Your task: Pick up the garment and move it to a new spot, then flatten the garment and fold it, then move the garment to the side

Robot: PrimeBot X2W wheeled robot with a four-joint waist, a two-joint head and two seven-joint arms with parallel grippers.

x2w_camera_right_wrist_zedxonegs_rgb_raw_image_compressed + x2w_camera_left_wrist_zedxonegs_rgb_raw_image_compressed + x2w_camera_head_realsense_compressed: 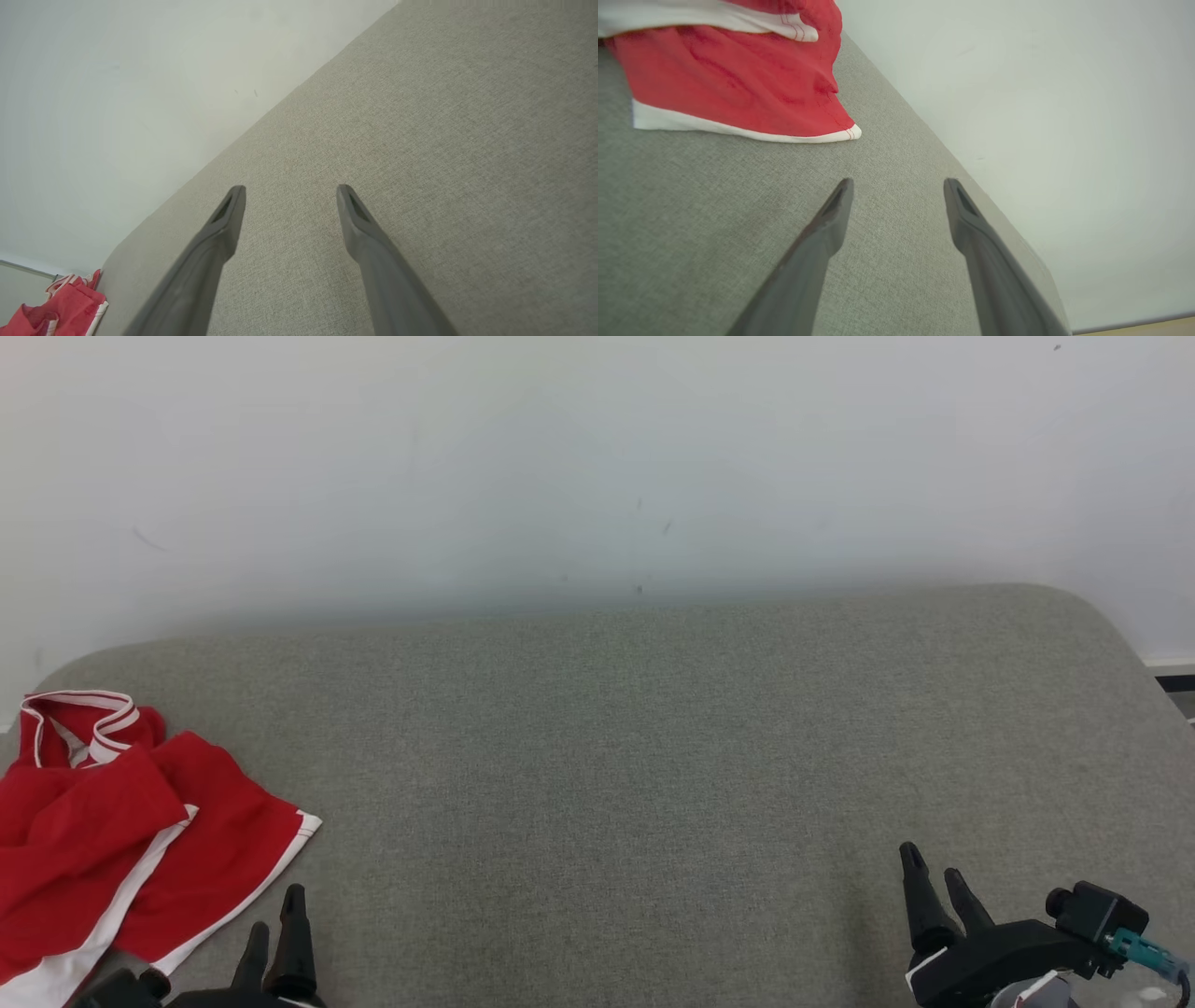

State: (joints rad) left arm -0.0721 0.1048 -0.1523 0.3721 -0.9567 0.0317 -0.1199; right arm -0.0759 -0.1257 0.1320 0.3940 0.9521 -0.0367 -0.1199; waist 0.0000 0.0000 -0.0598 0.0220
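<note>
A crumpled red garment point(121, 831) with white trim lies at the left end of the grey fabric surface point(616, 756). My left gripper point(275, 919) stands open just to the right of the garment's lower hem, apart from it. In the left wrist view its open fingers point(899, 186) hover over bare fabric, with the garment point(733, 79) ahead and to the left. At the lower right, my right gripper point(934, 873) is open and holds nothing. Its wrist view has the open gripper point(289, 193) over bare surface, and the garment point(65, 308) sits small in the far lower-left corner.
A plain white wall point(597, 457) runs directly behind the grey surface. The surface has rounded far corners, and its right edge point(1134, 644) drops off near a dark baseboard strip. Wide bare fabric stretches between the two grippers.
</note>
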